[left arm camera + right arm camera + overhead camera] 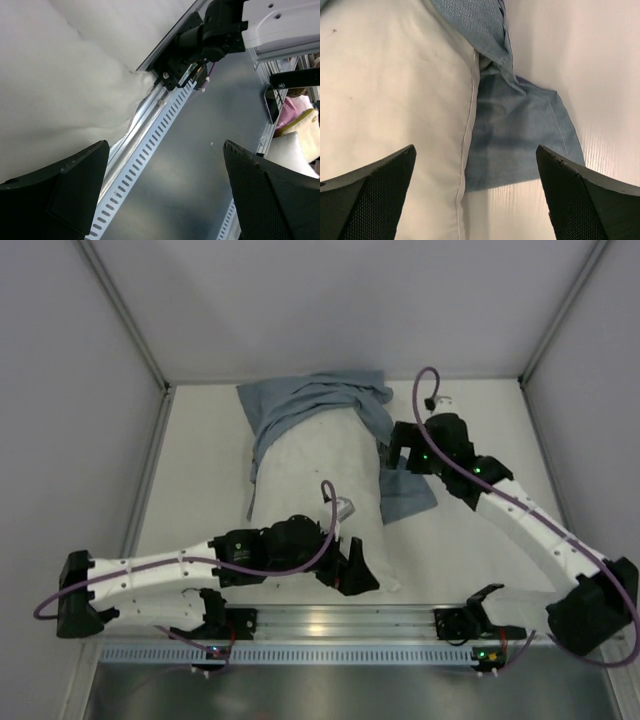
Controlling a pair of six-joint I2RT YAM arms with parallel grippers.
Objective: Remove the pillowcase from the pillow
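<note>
Left pincer agape, low beside pillow

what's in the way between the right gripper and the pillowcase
Nothing visible. The open right gripper hangs directly over the pillowcase flap that lies beside the edge of the pillow, with only open space between its fingers and the cloth.

White table, pillow on it, pillowcase bunched at far end
</note>
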